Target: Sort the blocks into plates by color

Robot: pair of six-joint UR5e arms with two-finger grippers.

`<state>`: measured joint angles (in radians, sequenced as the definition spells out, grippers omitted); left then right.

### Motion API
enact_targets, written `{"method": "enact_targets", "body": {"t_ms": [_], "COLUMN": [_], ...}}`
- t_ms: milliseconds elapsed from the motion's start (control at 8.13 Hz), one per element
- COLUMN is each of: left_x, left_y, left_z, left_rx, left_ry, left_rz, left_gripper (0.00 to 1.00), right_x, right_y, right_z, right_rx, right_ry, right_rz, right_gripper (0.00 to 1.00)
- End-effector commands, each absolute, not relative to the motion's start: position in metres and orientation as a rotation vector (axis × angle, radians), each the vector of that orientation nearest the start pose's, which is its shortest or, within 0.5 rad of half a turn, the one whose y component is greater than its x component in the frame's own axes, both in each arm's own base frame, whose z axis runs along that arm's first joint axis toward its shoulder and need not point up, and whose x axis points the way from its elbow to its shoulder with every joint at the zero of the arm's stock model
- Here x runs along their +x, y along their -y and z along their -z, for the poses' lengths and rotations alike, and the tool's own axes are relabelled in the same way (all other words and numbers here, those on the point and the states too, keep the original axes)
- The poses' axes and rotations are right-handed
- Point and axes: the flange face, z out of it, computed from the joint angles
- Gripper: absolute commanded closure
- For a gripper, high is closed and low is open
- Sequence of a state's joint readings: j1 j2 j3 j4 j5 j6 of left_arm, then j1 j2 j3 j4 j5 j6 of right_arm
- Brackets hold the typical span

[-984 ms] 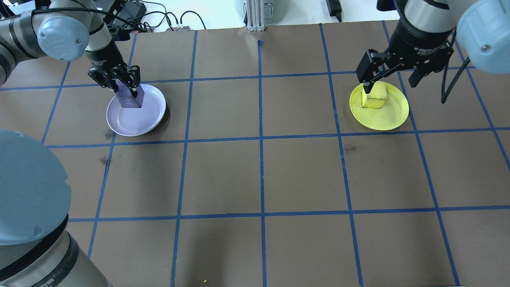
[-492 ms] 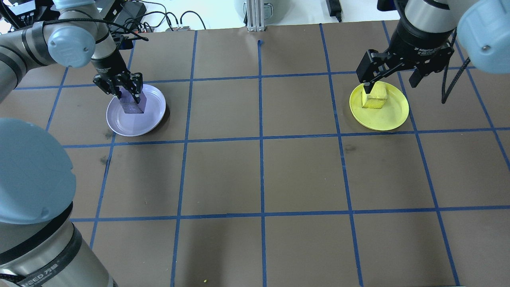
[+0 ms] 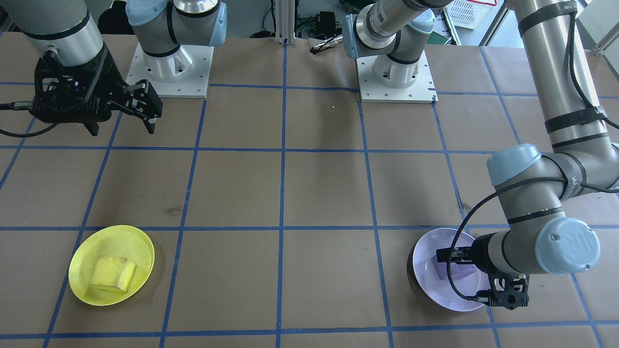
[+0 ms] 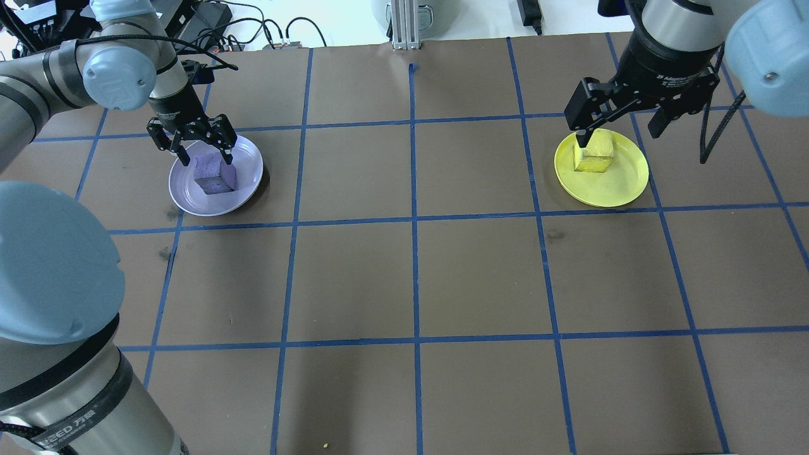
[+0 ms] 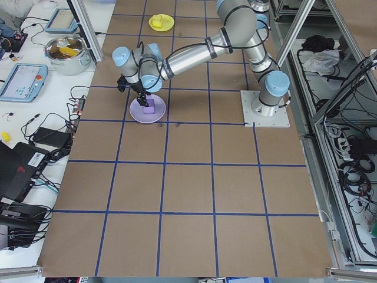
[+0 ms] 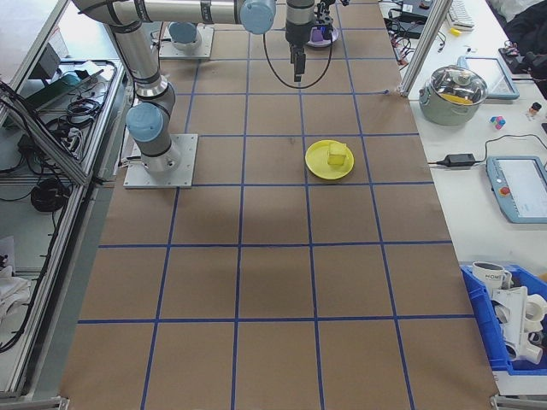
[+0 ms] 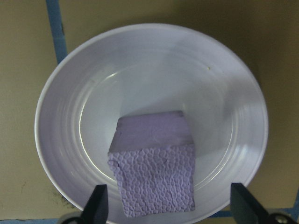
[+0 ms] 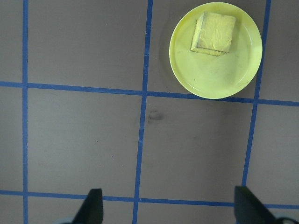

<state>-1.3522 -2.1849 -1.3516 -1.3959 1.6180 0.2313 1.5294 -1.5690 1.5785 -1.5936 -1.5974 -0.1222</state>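
The purple block [image 7: 154, 163] sat in the lavender plate [image 7: 60, 140], a small cube with a pebbled, rough top and a smoother side, a shade darker than the glossy ringed dish under it. It lay off centre, toward the plate's rim on the robot's side. The left claw [image 4: 205, 155] hung right over it with its fingers [image 7: 97, 205] spread wide, one on either side of the block and not touching it. This plate lay near the table's far left corner as the robot faces.

Toward the far right corner, the yellow block [image 4: 595, 153] rested in the yellow plate [image 4: 622, 186], a bright cube with a crinkled surface, set toward the plate's far rim. The right claw [image 3: 121, 126] was held high above the table, open and empty.
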Motion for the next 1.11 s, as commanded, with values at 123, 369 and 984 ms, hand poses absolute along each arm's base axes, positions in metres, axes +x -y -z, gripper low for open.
{"method": "enact_targets", "body": {"t_ms": [123,369,984], "left_x": [0.021,0.006,-0.117], "left_y": [0.690,0.669,0.574], "left_z": [-0.280,-0.320,-0.483], "left_rx": [0.027,-0.007,-0.120], "left_ry": [-3.112,-3.105,-3.086], "left_rz": [-0.281,-0.323,-0.039], "left_gripper": [0.07,0.07,0.05], "right_x": [0.113,0.112,0.113], "right_y": [0.508,0.509,0.509], "right_z": [-0.484,-0.482,-0.483], "right_rx": [-0.118,-0.130,-0.133], "right_ry": [-3.154,-3.160,-3.154], "right_rz": [0.076,0.073,0.078], "right_gripper": [0.00,0.00,0.00]}}
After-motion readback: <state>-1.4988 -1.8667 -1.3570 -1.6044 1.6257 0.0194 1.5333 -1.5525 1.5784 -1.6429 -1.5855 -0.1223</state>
